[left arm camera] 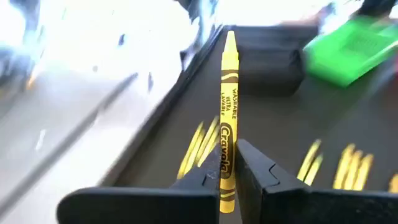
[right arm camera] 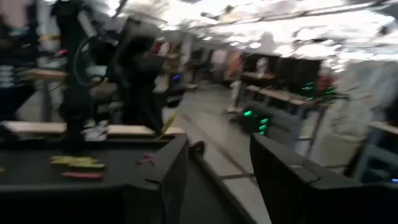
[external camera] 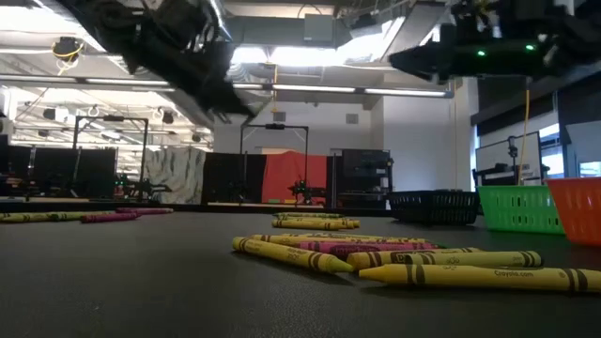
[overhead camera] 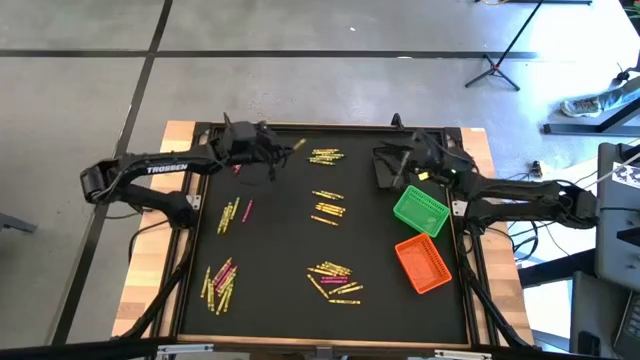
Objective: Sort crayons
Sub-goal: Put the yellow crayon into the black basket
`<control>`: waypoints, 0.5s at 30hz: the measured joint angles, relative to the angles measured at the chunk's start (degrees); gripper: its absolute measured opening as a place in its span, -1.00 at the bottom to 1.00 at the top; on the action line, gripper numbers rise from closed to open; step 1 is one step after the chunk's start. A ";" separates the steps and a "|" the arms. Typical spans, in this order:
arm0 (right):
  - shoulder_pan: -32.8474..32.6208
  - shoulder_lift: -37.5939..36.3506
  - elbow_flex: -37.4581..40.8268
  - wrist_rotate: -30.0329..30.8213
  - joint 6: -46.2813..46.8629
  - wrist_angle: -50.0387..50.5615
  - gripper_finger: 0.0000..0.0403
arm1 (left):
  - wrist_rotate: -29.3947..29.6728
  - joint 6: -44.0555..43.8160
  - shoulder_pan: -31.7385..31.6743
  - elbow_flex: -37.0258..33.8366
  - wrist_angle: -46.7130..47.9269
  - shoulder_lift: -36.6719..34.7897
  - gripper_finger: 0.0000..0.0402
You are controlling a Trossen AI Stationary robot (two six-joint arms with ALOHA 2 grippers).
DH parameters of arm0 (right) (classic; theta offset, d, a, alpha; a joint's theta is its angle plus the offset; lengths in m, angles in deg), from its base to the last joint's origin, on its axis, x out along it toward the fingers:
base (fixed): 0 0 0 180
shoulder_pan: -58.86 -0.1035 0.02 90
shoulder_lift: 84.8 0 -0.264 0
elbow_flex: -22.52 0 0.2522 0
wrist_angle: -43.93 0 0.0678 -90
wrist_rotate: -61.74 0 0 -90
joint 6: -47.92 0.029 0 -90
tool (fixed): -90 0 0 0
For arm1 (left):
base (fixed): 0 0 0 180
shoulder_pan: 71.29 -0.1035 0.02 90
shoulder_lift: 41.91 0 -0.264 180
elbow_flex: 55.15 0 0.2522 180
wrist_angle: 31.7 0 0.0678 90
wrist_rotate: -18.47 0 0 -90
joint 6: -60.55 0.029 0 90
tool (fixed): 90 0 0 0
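Left gripper carrying a yellow crayon toward the bins

The left gripper [left arm camera: 225, 177], at the table's eleven o'clock, is clamped on a yellow crayon [left arm camera: 227, 112] whose tip juts out ahead of the fingers. The right gripper [right arm camera: 217, 180], fingers apart and empty, hovers at one o'clock by the black bin [overhead camera: 385, 168]. Next, I judge: carry it across and release it over a bin.

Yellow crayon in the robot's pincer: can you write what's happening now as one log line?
left pincer: shut on yellow crayon, lifted off table | right pincer: open, empty, over black bin | loose crayons: unsorted on mat
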 joint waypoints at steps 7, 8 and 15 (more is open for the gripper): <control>0.02 15.49 -6.96 -3.46 -1.39 -5.07 -0.15 | -7.77 7.99 6.15 0.00 -18.25 6.10 -0.94; 0.02 17.48 -7.42 -4.70 -1.42 -7.29 -0.16 | -7.97 8.40 6.75 0.00 -20.10 7.06 -0.94; -1.74 27.19 -10.96 -15.38 -1.44 -13.96 -0.16 | -7.82 7.33 10.12 0.00 -25.99 11.69 -0.94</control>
